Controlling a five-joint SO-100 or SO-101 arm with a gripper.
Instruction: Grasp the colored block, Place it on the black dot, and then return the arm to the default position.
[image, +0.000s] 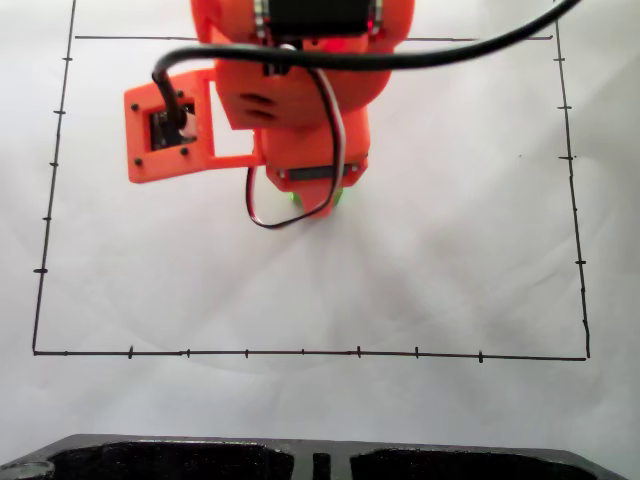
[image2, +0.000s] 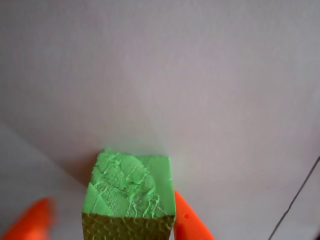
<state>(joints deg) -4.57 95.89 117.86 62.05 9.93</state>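
The colored block, a bright green foam cube with a bumpy top, rests on the white paper in the wrist view. My gripper is open around it. The right finger lies against the block's right side. The left finger is blurred and stands a clear gap away from the block. In the fixed view the orange arm hangs over the upper middle of the drawn frame, and slivers of the green block peek out under its lower end. The black dot is hidden.
A black pen frame with tick marks borders the white paper. A black cable arcs across the top. A dark tray edge runs along the bottom. A pen line crosses the wrist view's lower right corner.
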